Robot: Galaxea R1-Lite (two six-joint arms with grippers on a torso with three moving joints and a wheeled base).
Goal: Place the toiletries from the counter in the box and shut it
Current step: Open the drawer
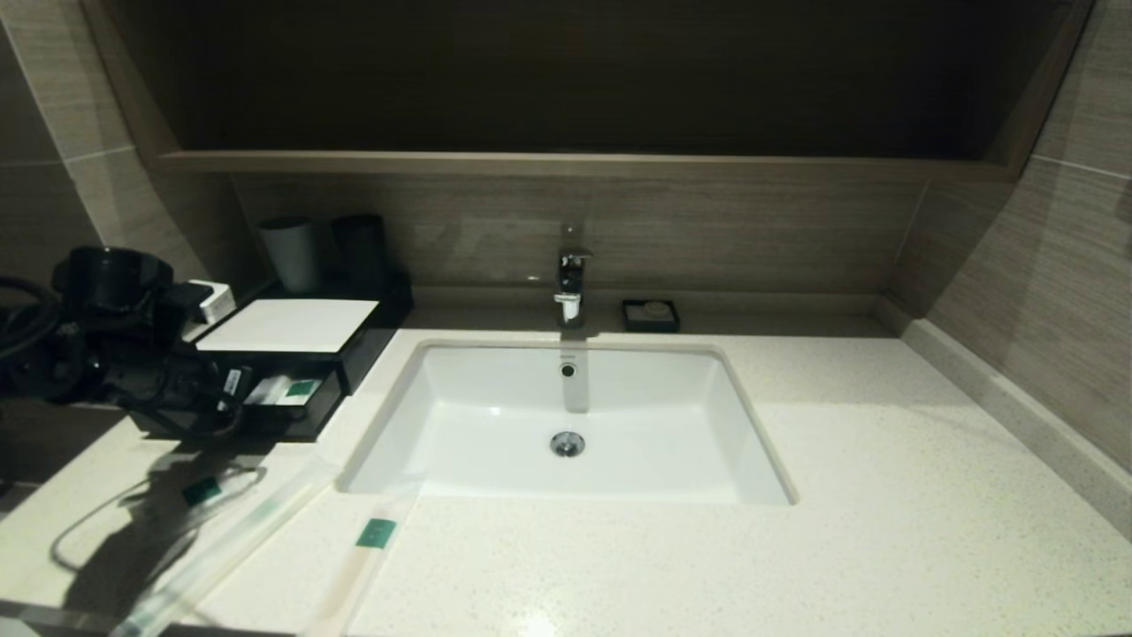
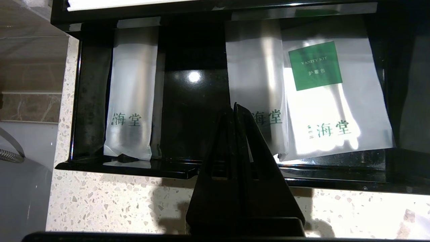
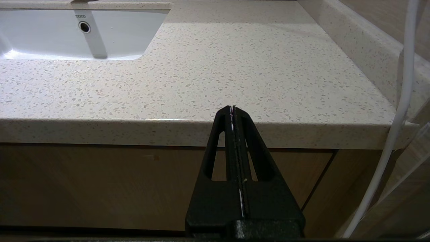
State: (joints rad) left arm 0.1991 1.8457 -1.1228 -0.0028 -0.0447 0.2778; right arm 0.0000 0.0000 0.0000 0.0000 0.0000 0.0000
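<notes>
Counter [image 1: 884, 495], two long packets [image 1: 221, 553], one box [image 1: 292, 326]

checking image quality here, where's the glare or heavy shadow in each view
Head view: the left arm throws a dark shadow on the counter over the long packets. Left wrist view: a lamp glints off the drawer floor and the vanity kit packet is washed out. Right wrist view: evenly lit.

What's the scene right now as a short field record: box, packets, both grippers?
box: left of sink, drawer open
in drawer: vanity kit packet, two frosted packets
on counter: two green-labelled packets, in front of the box
left gripper: shut, empty, at drawer front
right gripper: shut, empty, parked higher than the counter top
remaining: load counter packets, close drawer
</notes>
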